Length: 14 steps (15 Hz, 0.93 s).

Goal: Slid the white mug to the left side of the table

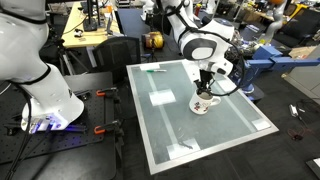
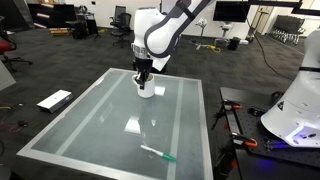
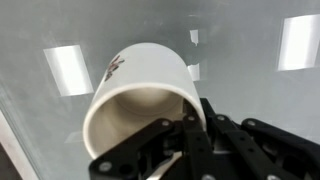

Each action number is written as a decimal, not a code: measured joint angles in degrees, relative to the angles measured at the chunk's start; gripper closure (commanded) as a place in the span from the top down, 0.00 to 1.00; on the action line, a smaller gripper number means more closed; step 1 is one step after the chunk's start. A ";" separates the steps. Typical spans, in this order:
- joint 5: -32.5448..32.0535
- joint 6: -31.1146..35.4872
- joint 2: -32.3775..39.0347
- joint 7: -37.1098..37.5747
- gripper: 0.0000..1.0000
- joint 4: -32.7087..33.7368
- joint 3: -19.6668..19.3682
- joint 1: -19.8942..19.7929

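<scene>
So the mug (image 1: 203, 104) stands on the table (image 1: 228, 130), off toward one end rather than dead centre. The claw (image 1: 205, 92) sits right on top of it, fingers pinched on the rim. A patch (image 1: 160, 97) of reflected light shows on the table near the mug, not touching it. A pen (image 2: 158, 153) lies by the opposite end, well apart from the mug, with the patch roughly between them.

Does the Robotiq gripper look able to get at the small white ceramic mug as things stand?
Likely yes: the gripper sits right at the white mug rim in the wrist view, and nothing stands between them.
</scene>
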 measured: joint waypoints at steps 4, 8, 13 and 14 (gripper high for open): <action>-1.22 -0.54 0.96 0.02 0.02 1.63 0.05 2.09; -1.52 -0.82 1.82 0.04 0.02 3.04 0.24 4.08; -1.79 -1.83 2.63 0.09 0.02 4.61 0.81 5.89; -1.83 -2.11 2.76 0.09 0.02 4.89 1.05 6.09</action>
